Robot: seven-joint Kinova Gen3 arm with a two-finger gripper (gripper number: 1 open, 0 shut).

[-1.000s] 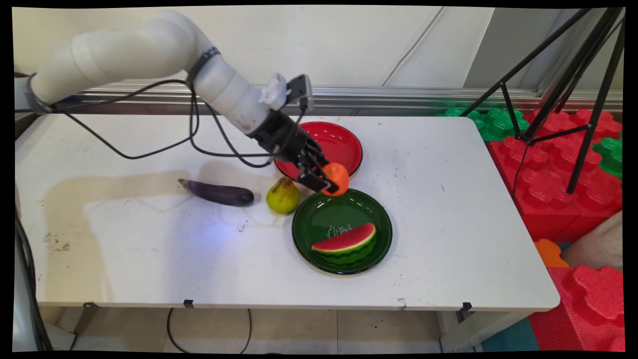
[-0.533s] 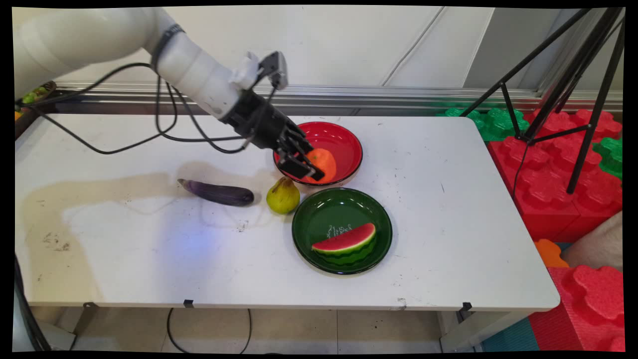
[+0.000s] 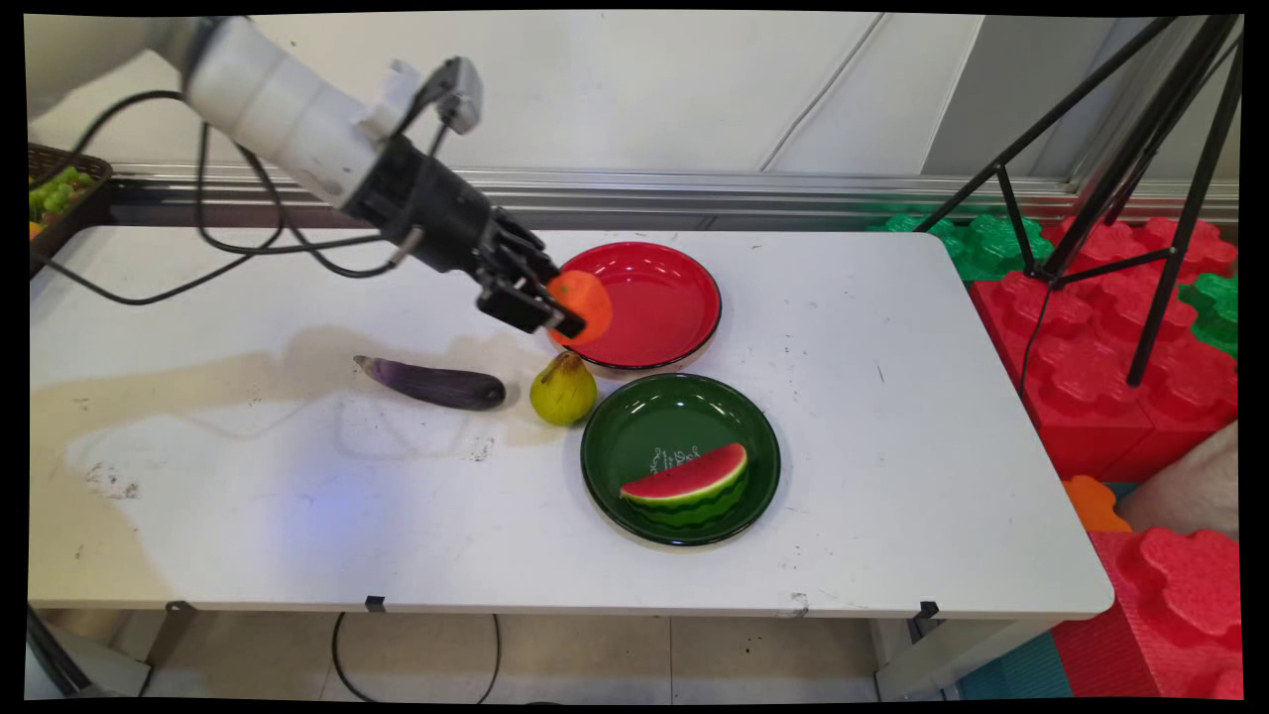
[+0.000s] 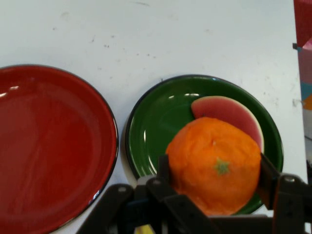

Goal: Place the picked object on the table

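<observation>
My gripper (image 3: 555, 312) is shut on an orange (image 3: 583, 305), held in the air over the left rim of the red plate (image 3: 659, 297). In the hand view the orange (image 4: 214, 165) fills the space between the two black fingers (image 4: 165, 170), with the gripper (image 4: 214, 183) above both plates. The red plate (image 4: 44, 146) has nothing on it. The green plate (image 3: 634, 436) sits just in front of it and holds a watermelon slice (image 3: 689, 481). That slice (image 4: 229, 109) peeks out behind the orange over the green plate (image 4: 156, 122).
A yellow-green pear (image 3: 563, 389) stands left of the green plate, and a purple eggplant (image 3: 431, 383) lies further left. A basket of fruit (image 3: 55, 193) sits at the far left edge. A black tripod (image 3: 1140, 178) and red and green foam blocks (image 3: 1110, 337) stand right of the table.
The gripper has carried the orange up and to the left, from the green plate's far rim across the red plate to its left rim.
</observation>
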